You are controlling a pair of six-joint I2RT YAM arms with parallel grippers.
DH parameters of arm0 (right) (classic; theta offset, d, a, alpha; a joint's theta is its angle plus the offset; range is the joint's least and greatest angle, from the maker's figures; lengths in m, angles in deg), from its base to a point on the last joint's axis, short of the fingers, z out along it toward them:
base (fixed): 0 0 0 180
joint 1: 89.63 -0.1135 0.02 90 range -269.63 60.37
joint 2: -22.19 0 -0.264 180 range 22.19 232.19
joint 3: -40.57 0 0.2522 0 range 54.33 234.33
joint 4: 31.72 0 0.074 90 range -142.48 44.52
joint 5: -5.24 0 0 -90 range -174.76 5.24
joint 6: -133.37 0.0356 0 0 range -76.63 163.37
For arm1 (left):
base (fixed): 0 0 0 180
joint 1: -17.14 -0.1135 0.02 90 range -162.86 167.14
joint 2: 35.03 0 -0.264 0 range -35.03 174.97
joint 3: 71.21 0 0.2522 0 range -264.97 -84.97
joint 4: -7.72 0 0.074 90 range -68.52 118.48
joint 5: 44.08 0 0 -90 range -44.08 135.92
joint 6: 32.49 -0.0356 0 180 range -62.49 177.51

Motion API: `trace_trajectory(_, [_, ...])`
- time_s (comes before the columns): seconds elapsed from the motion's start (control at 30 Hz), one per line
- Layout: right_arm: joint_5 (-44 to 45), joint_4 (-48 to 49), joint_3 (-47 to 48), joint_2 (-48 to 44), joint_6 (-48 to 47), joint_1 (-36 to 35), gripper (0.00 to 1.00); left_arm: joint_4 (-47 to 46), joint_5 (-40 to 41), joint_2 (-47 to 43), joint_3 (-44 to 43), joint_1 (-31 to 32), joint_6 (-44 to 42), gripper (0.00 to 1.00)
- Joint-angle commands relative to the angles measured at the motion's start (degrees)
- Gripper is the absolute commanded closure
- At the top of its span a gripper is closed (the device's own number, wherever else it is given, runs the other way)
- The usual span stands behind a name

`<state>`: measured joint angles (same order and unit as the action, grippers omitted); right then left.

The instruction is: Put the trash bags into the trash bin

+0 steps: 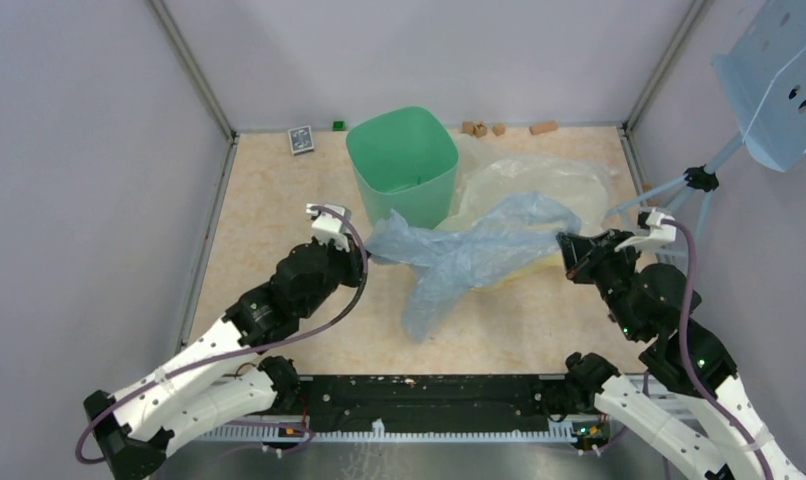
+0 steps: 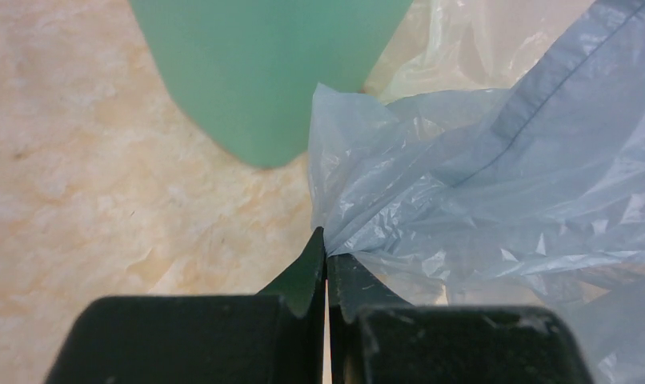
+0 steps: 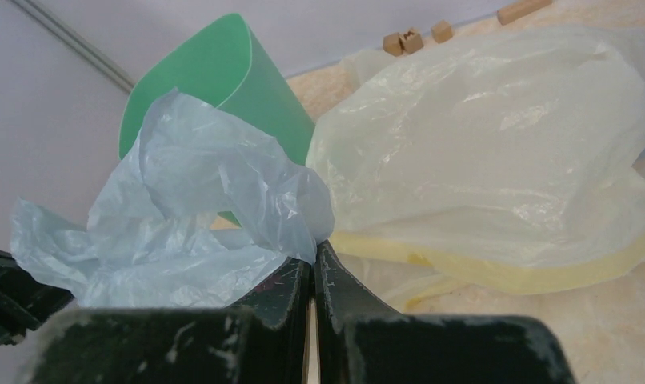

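1. We see the pale blue bag (image 1: 476, 248) outside the mint-green bin (image 1: 403, 160). It stretches across the bench (image 1: 269, 215) just in front of the bin and to its right.
2. The bag's left end sits up against the bin's lower side wall. Whether they touch, we cannot tell.
3. One crumpled tail of the bag trails toward the near edge of the bench.
4. Left jaws: pressed together, pinching the left corner of the pale blue bag right at their tips. The left wrist view shows the film fanning out from the pinch.
5. Right jaws: pressed together as well, pinching the bag's right end. In the right wrist view the film bunches up above the tips.
6. The bag spans between the two pinches, crinkled and not taut.
7. The bin stands upright at the far middle of the bench with its mouth facing up.
8. The cream-yellow bag (image 1: 539, 180) lies to the right of the bin, and the blue bag overlaps its near part.
9. Along the far edge we note a small dark card (image 1: 300, 139), a green block (image 1: 338, 126) and tan blocks (image 1: 482, 128).
10. A perforated pale blue panel (image 1: 779, 80) sits at the upper right, off the bench.
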<state>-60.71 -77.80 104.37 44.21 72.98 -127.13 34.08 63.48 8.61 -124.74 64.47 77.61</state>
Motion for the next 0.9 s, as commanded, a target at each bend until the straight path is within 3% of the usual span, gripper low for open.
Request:
trace_trajectory(0.0, [-3.0,3.1,0.2,4.7,0.2,-0.4,1.0,17.5,6.9,-3.0,-8.8,-0.6,3.0,1.0])
trace_trajectory(0.13, [-9.3,7.9,-3.4,5.8,0.2,-0.4,1.0,25.9,17.0,-4.3,-16.3,-0.6,3.6,1.0])
trace_trajectory(0.27, [-9.8,8.0,-6.1,8.1,4.1,-0.5,1.0,28.7,23.5,-5.3,-20.2,-0.7,2.6,1.0])
trace_trajectory(0.43, [-7.4,4.9,-7.4,10.3,10.0,-0.5,1.0,31.6,26.4,-4.8,-22.3,-0.7,3.5,1.0])
trace_trajectory(0.5, [-10.9,6.8,-9.3,9.5,9.7,-0.5,1.0,32.3,25.5,-3.9,-22.0,-0.7,4.0,1.0])
trace_trajectory(0.57, [-18.5,11.6,-12.4,7.8,6.6,-0.5,0.87,31.4,23.1,-3.6,-20.5,-0.6,3.9,1.0])
trace_trajectory(0.63, [-23.5,14.4,-14.8,6.6,4.8,-0.4,0.57,29.5,19.7,-3.6,-18.8,-0.6,3.4,1.0])
trace_trajectory(0.7, [-23.8,14.1,-15.2,6.2,2.9,-0.5,0.38,25.3,14.5,-4.4,-16.2,-0.6,1.7,1.0])
trace_trajectory(0.87, [-27.6,12.4,-11.8,9.3,-7.0,-0.4,0.34,20.6,6.5,-5.0,-13.4,-0.6,-1.1,1.0])
